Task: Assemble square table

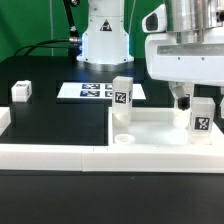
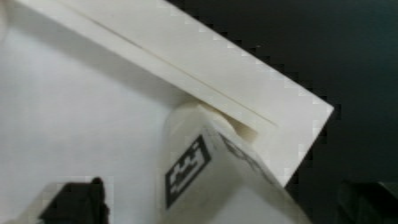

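Now | pincer (image 1: 196,98) released, jaws wide astride upright leg (image 1: 201,118), exterior frame's right | square tabletop (image 1: 150,130) lower right on black surface (image 1: 60,120) | second leg (image 1: 121,93) standing on it, centre | third leg (image 1: 20,92) far left

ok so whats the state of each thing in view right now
claw: open, holding nothing
leg by the claw: upright on the tabletop
far leg: upright at the tabletop's far corner
loose leg: on the table at the exterior view's left, apart from the rest
tabletop: lying flat, near socket empty
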You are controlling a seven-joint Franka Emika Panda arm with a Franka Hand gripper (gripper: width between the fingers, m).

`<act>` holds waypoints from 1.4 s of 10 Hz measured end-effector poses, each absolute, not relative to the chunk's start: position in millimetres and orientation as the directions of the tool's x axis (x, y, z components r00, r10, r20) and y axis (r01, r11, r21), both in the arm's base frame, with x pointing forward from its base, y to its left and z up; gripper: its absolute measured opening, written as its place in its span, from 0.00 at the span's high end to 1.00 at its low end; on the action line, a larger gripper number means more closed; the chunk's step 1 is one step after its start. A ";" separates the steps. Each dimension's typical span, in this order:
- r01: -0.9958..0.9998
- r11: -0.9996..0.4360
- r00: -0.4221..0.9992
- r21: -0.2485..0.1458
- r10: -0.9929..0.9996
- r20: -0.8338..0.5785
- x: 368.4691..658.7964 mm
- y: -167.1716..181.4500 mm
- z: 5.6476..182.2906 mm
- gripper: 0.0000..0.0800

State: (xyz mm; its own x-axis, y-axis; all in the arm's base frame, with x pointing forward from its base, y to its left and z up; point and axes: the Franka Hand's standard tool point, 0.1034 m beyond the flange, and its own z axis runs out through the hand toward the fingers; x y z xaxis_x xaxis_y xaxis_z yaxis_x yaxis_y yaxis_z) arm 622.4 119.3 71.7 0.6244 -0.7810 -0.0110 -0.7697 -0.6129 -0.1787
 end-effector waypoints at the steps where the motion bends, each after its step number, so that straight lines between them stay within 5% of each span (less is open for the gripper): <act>1: -0.657 -0.741 0.744 -0.140 -0.667 0.042 620.2 125.0 69.8 0.19; 2: -0.543 -0.833 0.830 -0.107 -0.551 0.079 622.3 129.9 71.0 0.19; 3: -0.248 -0.968 0.963 -0.029 -0.249 0.100 628.7 133.7 69.4 0.19; 4: -0.117 -0.993 0.988 -0.010 -0.117 0.097 634.8 136.0 65.8 0.19; 6: -0.178 -0.984 0.979 -0.017 -0.179 0.102 635.1 134.1 65.7 0.21; 8: -0.324 -0.946 0.941 -0.020 -0.324 0.100 635.9 124.0 65.7 0.63; 14: -0.620 -0.783 0.778 -0.046 -0.622 0.087 635.1 117.1 64.0 0.63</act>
